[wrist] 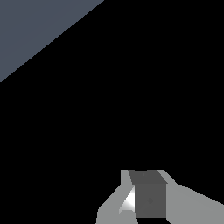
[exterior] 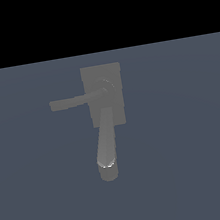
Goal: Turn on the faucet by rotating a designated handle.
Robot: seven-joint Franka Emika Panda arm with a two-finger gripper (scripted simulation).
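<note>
Blue-grey floor [exterior: 193, 169] fills most of exterior view, black band above. Faucet [exterior: 105, 107] sits near middle of floor: rectangular base block [exterior: 111, 76], thick rounded spout [exterior: 106, 148] running from block toward 6 o'clock. Handle [exterior: 75, 101], thin bar, reaches from round hub [exterior: 105, 87] toward 9 o'clock, free, nothing touching it. My gripper [wrist: 146, 201] visible only in wrist view, over black with floor wedge [wrist: 35, 26] in corner. My fingers [wrist: 192, 205] cropped at frame edge; apart or together, cannot tell.

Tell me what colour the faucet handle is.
Matte grey, like the whole faucet; the handle shows best in the exterior view.
</note>
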